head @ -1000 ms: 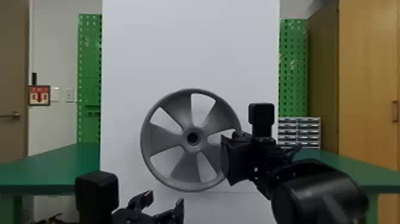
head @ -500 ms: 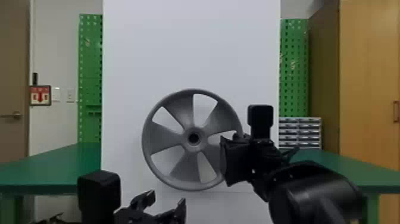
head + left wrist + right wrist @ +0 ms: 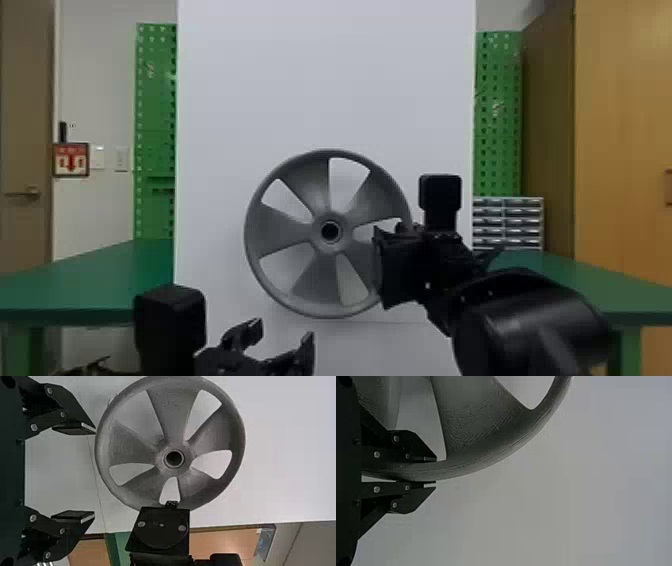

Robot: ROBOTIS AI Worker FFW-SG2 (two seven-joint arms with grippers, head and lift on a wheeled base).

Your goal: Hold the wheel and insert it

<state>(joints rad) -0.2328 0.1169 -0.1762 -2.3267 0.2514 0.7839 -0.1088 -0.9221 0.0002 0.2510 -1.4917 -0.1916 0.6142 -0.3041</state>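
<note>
As the head view gives it, the wheel (image 3: 282, 230) is upright in front of the white panel (image 3: 325, 75), near the middle of the scene, its open face toward the robot. Grey, five broad spokes; hub (image 3: 344, 240) with a dark round bore (image 3: 330, 231) at its centre.

Right gripper (image 3: 395, 265): at the right side of the wheel, clamped on its rim. Right wrist view: one finger of the right gripper (image 3: 435, 472) lies on the inner side of the rim (image 3: 466, 468), the other on the outer side.

Left gripper (image 3: 282, 334): low on the near side, left of the scene's middle, below the wheel and apart from it. Its two fingers are spread wide. Left wrist view: same state, with a broad gap between the fingertips; the wheel is seen beyond them, face on.

Surroundings: a green table (image 3: 100, 280) on the left and a second green table (image 3: 575, 280) on the right. Farther back, green pegboards (image 3: 155, 115) show on both sides of the panel. Far right: small drawer unit (image 3: 507, 225), then a wooden cabinet (image 3: 625, 125). Far left: door (image 3: 25, 125) and a red and white sign (image 3: 71, 150) on the wall.
</note>
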